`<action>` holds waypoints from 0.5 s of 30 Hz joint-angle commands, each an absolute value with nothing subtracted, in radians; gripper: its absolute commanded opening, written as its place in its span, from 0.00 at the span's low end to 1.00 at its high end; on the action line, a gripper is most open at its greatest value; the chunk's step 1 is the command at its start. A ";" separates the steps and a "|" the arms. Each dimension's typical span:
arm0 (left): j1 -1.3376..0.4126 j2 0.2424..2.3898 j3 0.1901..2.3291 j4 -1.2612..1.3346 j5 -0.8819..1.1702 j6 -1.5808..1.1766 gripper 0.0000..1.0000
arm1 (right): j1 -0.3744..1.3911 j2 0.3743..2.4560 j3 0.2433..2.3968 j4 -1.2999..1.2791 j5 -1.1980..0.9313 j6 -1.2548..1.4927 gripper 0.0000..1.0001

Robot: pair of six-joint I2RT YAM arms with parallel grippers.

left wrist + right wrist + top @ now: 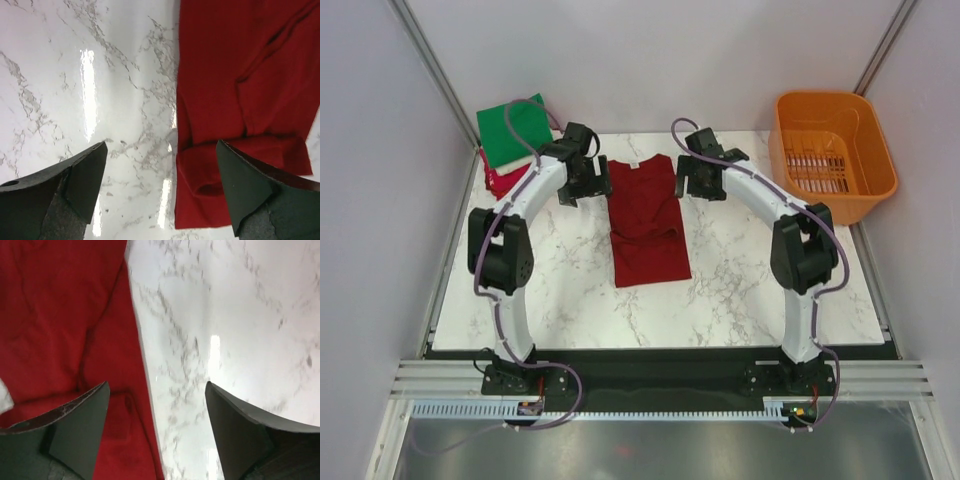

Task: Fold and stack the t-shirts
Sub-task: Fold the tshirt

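Right now the left gripper [161,145] and right gripper [156,384] are hanging open, each straddling a side edge of the dark red t-shirt [648,225] lying between them on the tabletop [740,290]. Closing here is probably risking a one-layer grab, skewing the fold.

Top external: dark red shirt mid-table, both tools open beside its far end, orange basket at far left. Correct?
Not quite. The orange basket sits at the far right, as top external shows. The rest holds: dark red shirt mid-table, left tool and right tool open beside its far end.
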State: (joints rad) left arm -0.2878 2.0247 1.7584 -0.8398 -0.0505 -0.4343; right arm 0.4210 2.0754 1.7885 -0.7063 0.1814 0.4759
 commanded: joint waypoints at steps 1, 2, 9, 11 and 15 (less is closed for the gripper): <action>-0.318 1.867 1.723 -0.853 -0.040 -0.403 0.96 | 0.451 1.858 1.609 -0.608 0.143 0.473 0.84; -0.321 1.847 1.691 -0.836 -0.026 -0.408 0.93 | 0.451 1.836 1.570 -0.582 0.103 0.472 0.82; -0.400 1.715 1.370 -0.743 0.014 -0.457 0.43 | 0.503 1.799 1.349 -0.520 -0.103 0.486 0.34; -0.405 1.683 1.309 -0.694 0.070 -0.481 0.19 | 0.515 1.812 1.318 -0.502 -0.117 0.494 0.22; -0.410 1.687 1.227 -0.612 0.113 -0.497 0.02 | 0.538 1.867 1.316 -0.491 -0.124 0.497 0.19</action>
